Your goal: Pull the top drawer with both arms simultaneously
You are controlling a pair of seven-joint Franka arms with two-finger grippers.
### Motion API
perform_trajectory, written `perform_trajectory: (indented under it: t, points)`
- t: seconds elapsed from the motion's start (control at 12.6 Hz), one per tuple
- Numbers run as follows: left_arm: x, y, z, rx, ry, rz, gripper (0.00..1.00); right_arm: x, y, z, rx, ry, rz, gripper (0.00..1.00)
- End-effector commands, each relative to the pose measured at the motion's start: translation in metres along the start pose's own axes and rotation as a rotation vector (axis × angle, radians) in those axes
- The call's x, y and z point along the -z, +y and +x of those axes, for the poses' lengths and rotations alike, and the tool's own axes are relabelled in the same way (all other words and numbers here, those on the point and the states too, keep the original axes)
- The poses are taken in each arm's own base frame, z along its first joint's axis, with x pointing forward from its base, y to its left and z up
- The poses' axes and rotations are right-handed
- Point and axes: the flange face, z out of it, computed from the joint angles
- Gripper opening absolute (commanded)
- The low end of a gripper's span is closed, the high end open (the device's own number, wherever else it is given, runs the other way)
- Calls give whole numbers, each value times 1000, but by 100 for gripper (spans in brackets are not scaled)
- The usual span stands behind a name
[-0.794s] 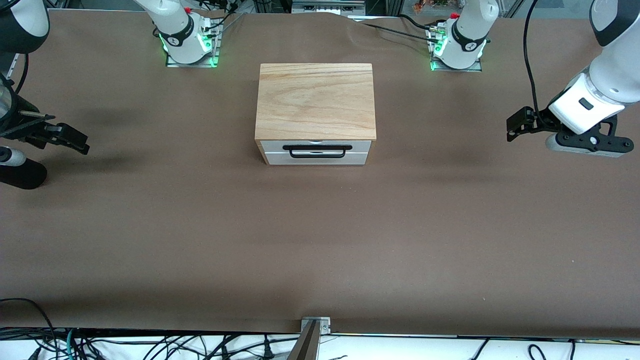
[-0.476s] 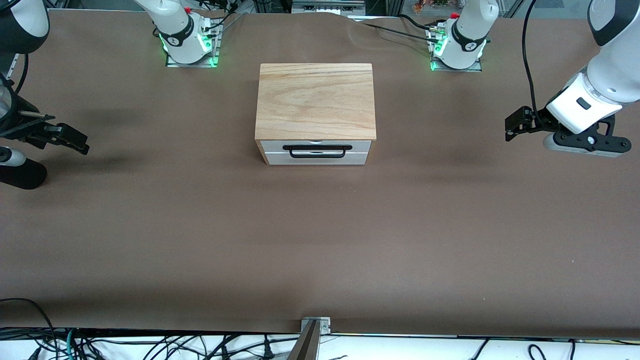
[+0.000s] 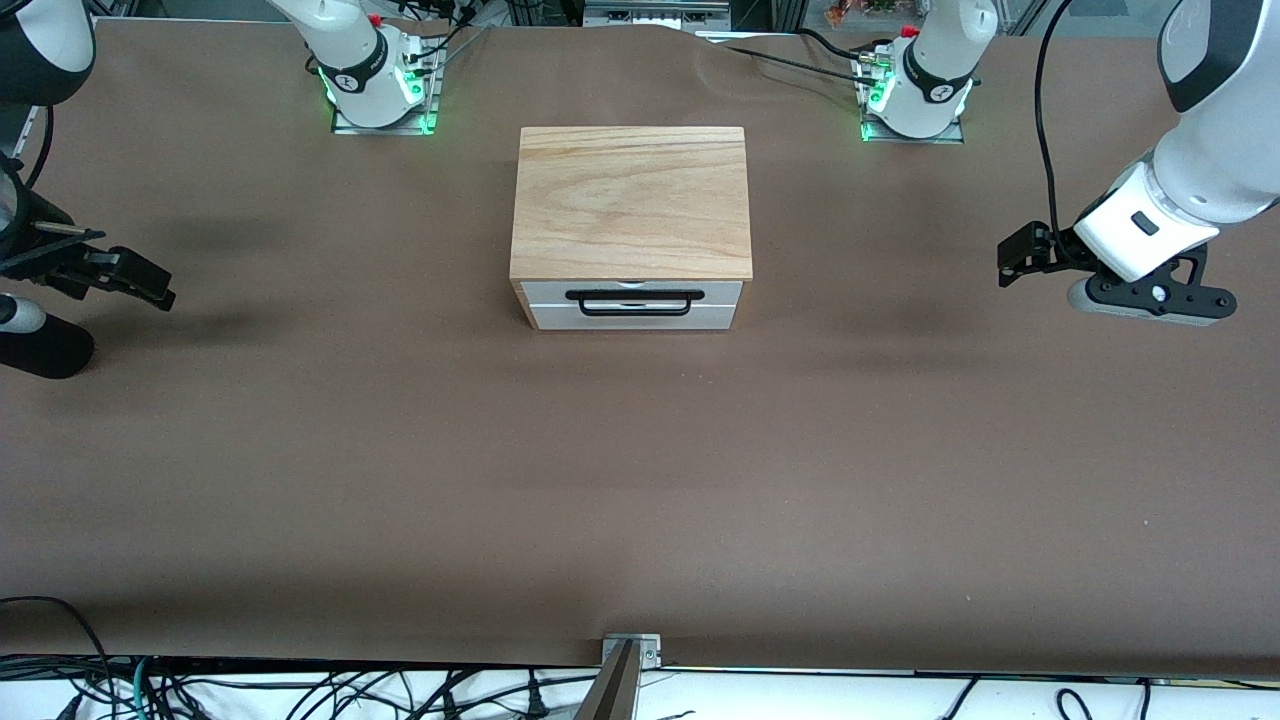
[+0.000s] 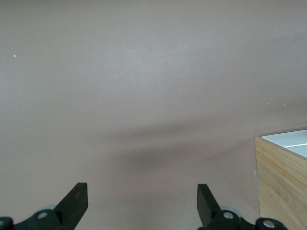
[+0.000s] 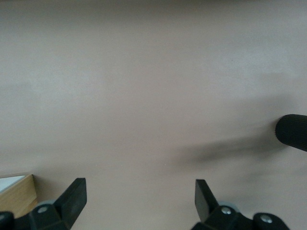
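The top drawer (image 3: 548, 292) sits shut under the wood-grain top board (image 3: 632, 200) of the box at mid-table, its black bar handle (image 3: 633, 297) facing the front camera. Both arms hang apart from the box. My left gripper (image 3: 1014, 262) is over bare table toward the left arm's end, open, with nothing between its fingers (image 4: 76, 199). My right gripper (image 3: 140, 281) is over the table at the right arm's end, also open and empty. In the wrist views each gripper, left (image 4: 141, 201) and right (image 5: 140, 199), shows only a corner of the box (image 4: 280, 184) (image 5: 18, 194).
A second white drawer front (image 3: 632, 319) lies below the top one. A black cylinder (image 3: 42, 347) (image 5: 292, 132) sits by the right gripper at the table's edge. The arm bases (image 3: 378, 85) (image 3: 915, 90) stand farther from the front camera than the box. Brown table covering (image 3: 640, 480) surrounds it.
The left gripper has drifted a little toward the box. The right gripper has hardly moved. The drawer is unchanged.
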Motion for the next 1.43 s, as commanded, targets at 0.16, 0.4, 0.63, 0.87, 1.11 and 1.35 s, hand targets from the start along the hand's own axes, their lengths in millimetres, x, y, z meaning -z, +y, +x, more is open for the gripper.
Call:
perform_trajectory:
  t: [0.16, 0.4, 0.63, 0.87, 1.11, 1.35]
  points:
    - [1, 0, -3, -5, -29, -1, 100, 4, 2, 4, 8, -4, -7, 100]
    - [2, 0, -4, -7, -31, -2, 100, 4, 1, 4, 11, -4, -6, 100]
    - [0, 2, -4, -11, -37, -4, 100, 4, 1, 4, 9, -4, -6, 100]
    - [-5, 6, -3, -13, -52, -18, 100, 4, 1, 4, 9, -3, -6, 100]
    - [-6, 7, -3, -12, -54, -25, 100, 4, 2, 4, 9, -3, -6, 100]
    - [-6, 7, -4, -12, -60, -25, 100, 4, 2, 4, 9, -3, -6, 100]
